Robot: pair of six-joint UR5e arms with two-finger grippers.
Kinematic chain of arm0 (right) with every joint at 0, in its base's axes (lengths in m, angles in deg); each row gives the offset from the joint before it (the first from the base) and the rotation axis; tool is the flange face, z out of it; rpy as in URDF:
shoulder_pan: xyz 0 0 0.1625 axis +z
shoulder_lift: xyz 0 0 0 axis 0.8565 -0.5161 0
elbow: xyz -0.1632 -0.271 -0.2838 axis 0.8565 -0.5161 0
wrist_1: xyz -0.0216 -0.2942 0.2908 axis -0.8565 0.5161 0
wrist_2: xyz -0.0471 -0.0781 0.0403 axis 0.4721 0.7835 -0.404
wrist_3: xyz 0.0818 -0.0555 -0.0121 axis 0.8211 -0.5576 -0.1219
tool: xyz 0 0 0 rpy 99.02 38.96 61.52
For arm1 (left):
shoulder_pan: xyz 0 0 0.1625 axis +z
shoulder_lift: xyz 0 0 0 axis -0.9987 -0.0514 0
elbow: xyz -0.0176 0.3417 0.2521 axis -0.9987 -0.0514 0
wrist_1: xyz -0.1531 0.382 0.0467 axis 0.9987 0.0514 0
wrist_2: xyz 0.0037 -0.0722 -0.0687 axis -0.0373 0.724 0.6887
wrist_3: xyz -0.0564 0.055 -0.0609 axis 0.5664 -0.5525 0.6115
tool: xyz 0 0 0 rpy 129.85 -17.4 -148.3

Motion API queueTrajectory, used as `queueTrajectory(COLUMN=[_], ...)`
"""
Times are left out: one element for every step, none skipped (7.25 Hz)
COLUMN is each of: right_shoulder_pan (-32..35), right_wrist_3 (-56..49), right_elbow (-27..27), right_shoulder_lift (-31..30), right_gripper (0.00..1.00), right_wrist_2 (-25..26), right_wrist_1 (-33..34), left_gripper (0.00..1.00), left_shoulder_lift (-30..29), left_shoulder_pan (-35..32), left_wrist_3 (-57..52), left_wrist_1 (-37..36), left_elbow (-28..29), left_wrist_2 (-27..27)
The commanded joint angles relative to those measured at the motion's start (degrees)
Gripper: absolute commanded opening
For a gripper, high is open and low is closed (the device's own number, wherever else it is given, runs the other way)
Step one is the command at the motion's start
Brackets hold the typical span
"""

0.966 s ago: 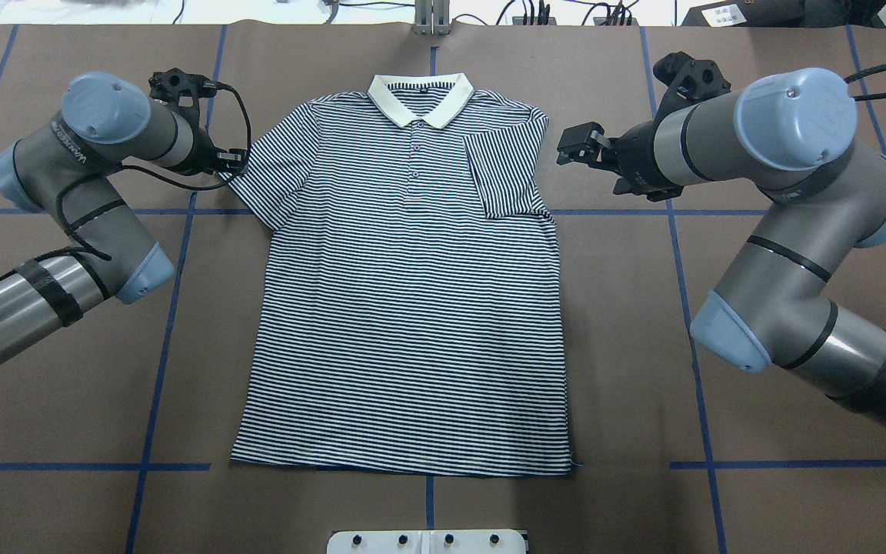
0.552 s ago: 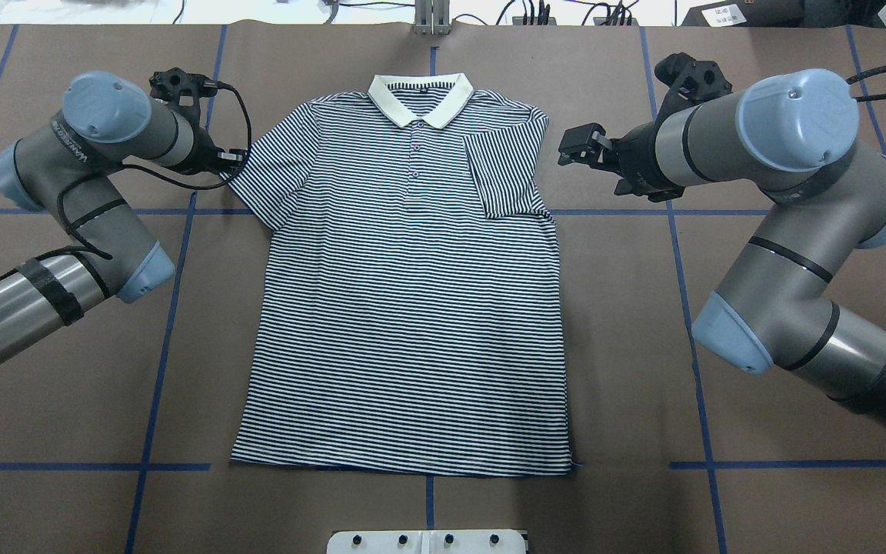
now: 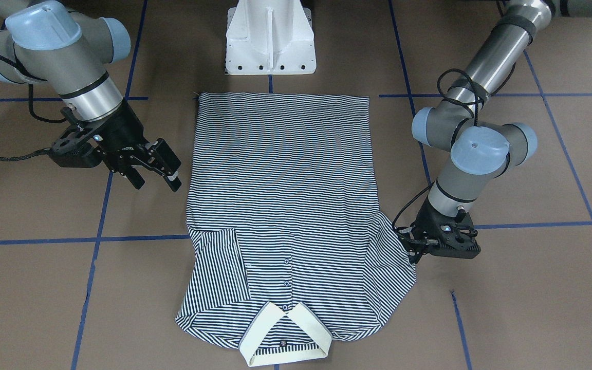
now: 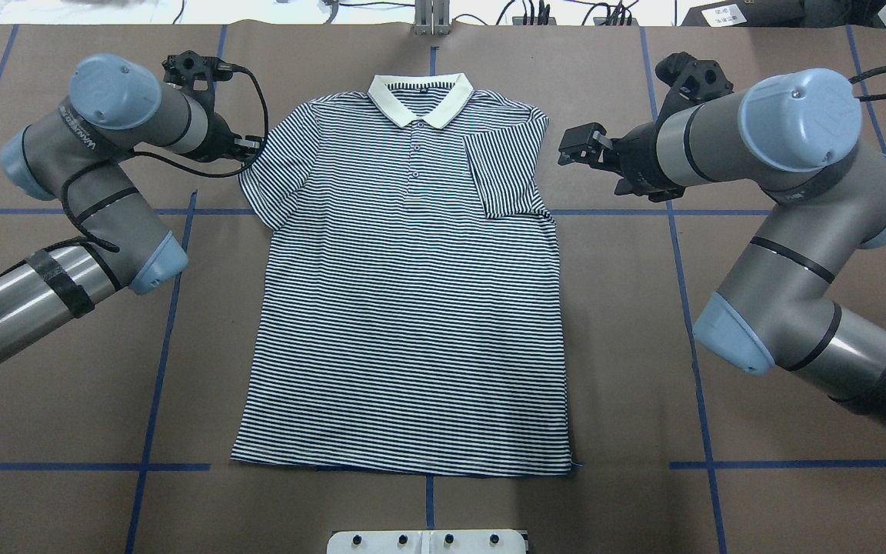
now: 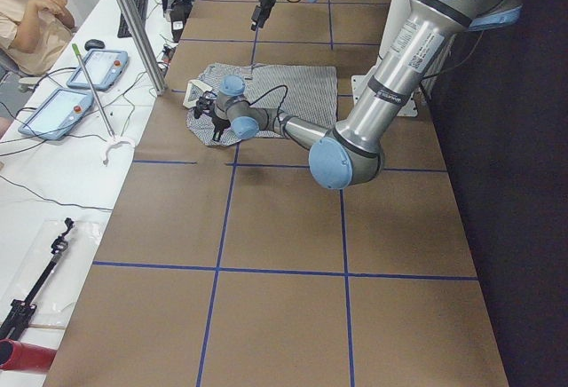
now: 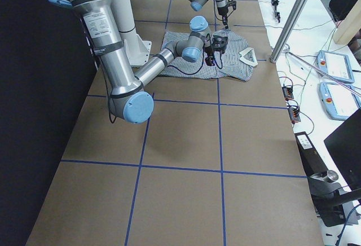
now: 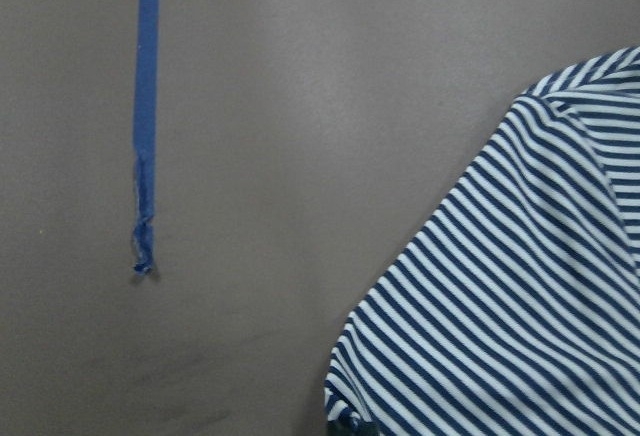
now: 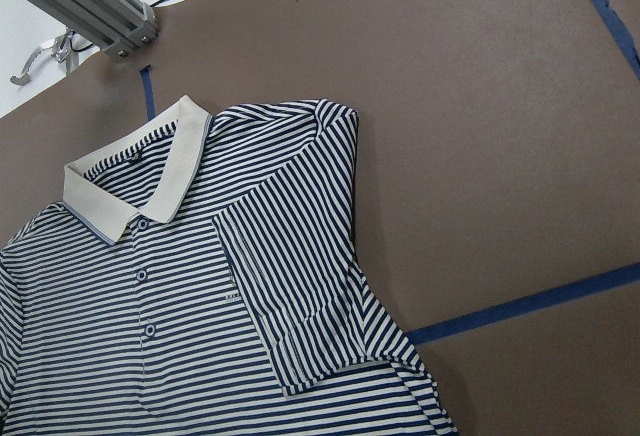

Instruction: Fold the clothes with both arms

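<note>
Lying flat on the brown counter (image 4: 643,346), the striped polo shirt (image 4: 412,323) had its right-side sleeve tucked over the chest. The left pincer (image 3: 412,248) sat at the hem of the left-side sleeve (image 4: 274,177); clamped or not, I couldn't tell. The right pincer (image 3: 157,184) hung agape just beside the shirt, clear of it. A thin bite might slip, or drag the body askew. The chest logo (image 8: 232,299) was too small to read.
</note>
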Motion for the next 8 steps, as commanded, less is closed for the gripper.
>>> queueTrajectory(right_shoulder_pan=[0.0, 0.0, -0.1, -0.1, -0.1, -0.2, -0.3, -0.4], right_wrist_3=[-0.1, -0.1, -0.1, -0.1, -0.1, -0.1, -0.3, -0.6], right_elbow=[0.3, 0.0, -0.3, -0.3, -0.3, -0.4, -0.7, -1.1], right_shoulder_lift=[-0.4, -0.4, -0.4, -0.4, -0.4, -0.3, -0.2, 0.0], right_gripper=[1.0, 1.0, 1.0, 1.0, 1.0, 1.0, 1.0, 1.0], right_wrist_2=[-0.1, 0.0, 0.0, 0.0, 0.0, 0.0, 0.2, 0.6], right_wrist_1=[0.1, 0.1, 0.1, 0.1, 0.1, 0.1, 0.2, 0.1], left_gripper=[0.0, 0.0, 0.0, 0.0, 0.0, 0.0, 0.35, 0.6], left_shoulder_lift=[-3.7, -5.7, -8.9, -11.7, -12.5, -12.6, -12.4, -11.7], left_shoulder_pan=[3.4, 4.6, 4.6, 5.3, 5.3, 5.3, 5.4, 5.4], left_wrist_3=[6.0, 7.0, 7.0, 6.9, 7.4, 7.3, 7.3, 7.4], left_wrist_1=[-2.8, -2.9, -2.8, -2.7, -2.3, -2.0, -2.0, -1.4], left_elbow=[-1.3, 0.7, 4.8, 8.5, 9.5, 9.8, 10.4, 9.5], left_wrist_2=[-0.4, -0.6, -3.0, -5.0, -5.1, -6.1, -6.2, -6.2])
